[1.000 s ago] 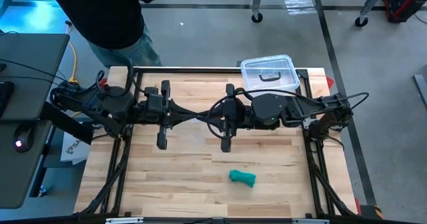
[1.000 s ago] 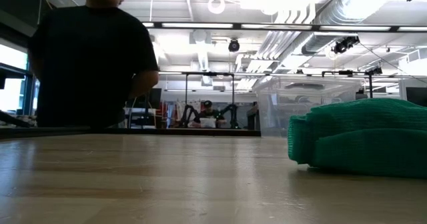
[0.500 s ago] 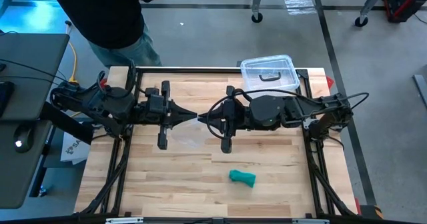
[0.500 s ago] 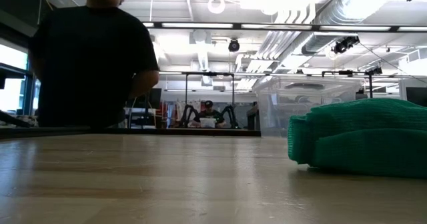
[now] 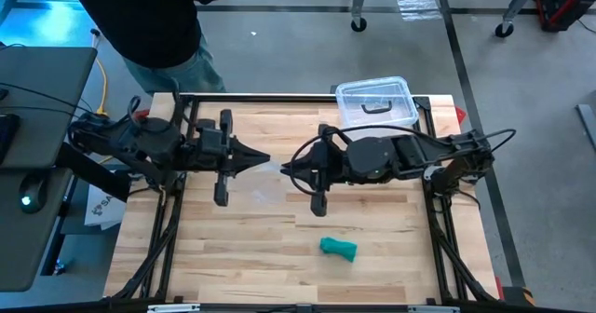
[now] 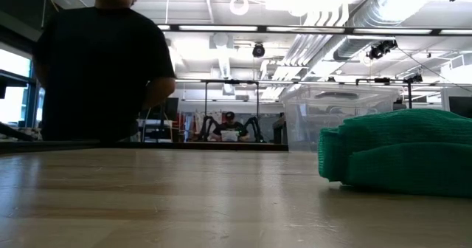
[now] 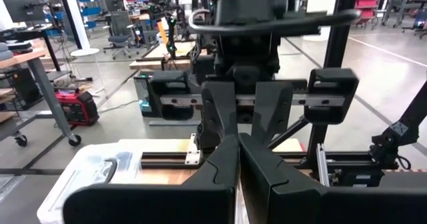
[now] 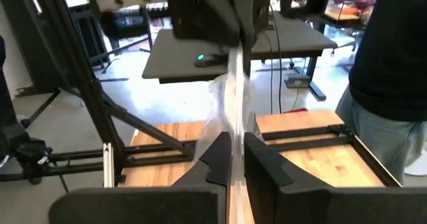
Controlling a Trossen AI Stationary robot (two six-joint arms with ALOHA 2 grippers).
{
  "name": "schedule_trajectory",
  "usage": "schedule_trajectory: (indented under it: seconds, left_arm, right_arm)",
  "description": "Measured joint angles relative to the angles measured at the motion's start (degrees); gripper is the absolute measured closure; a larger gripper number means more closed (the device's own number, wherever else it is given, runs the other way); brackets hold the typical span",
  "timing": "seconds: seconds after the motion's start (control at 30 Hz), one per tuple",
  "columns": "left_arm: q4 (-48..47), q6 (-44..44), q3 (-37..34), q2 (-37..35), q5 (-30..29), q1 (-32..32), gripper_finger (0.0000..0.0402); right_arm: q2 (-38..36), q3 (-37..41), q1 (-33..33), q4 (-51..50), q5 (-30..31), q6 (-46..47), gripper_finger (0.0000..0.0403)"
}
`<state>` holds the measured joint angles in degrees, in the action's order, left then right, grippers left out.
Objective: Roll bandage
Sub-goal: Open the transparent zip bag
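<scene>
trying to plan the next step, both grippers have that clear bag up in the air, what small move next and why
Probably lower the clear plastic bag beside the bandage: the left gripper and right gripper each pinch an end above the table, while the rolled bandage lies apart, untouched.

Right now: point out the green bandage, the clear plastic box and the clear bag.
green bandage [image 5: 338, 248]: high view, middle of the bundle.
clear plastic box [image 5: 399, 110]: high view, lid beside the black handle.
clear bag [image 8: 233, 111]: right wrist view, stretched film above the right arm's fingers.

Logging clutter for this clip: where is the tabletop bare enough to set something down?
Bare wood lies along the near edge left of the green bandage roll, and right of it. It is crowded mid-table, where both claws pinch a clear plastic bag, and at the clear plastic box.
</scene>
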<state>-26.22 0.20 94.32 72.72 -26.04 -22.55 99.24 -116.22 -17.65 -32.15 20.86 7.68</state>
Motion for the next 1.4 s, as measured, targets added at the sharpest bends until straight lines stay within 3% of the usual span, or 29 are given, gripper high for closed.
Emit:
schedule_trajectory:
  seconds: [1.17, 1.27, 1.4]
  left_arm:
    - [-1.68, 0.44, 0.00, -2.92, -0.20, 0.02, 0.0401]
    - [-1.18, 0.45, 0.00, -2.92, -0.31, 0.02, 0.0401]
    - [-0.86, 0.42, 0.17, -3.12, 0.37, 0.02, 0.0401]
  right_arm:
    - [-3.33, 0.02, -2.01, -16.12, -2.98, 5.38, 0.0382]
    - [-3.80, 0.04, -2.01, -16.28, -3.54, 5.47, 0.0358]
    - [-5.86, 0.13, -1.55, -13.21, -6.47, 7.28, 0.0291]
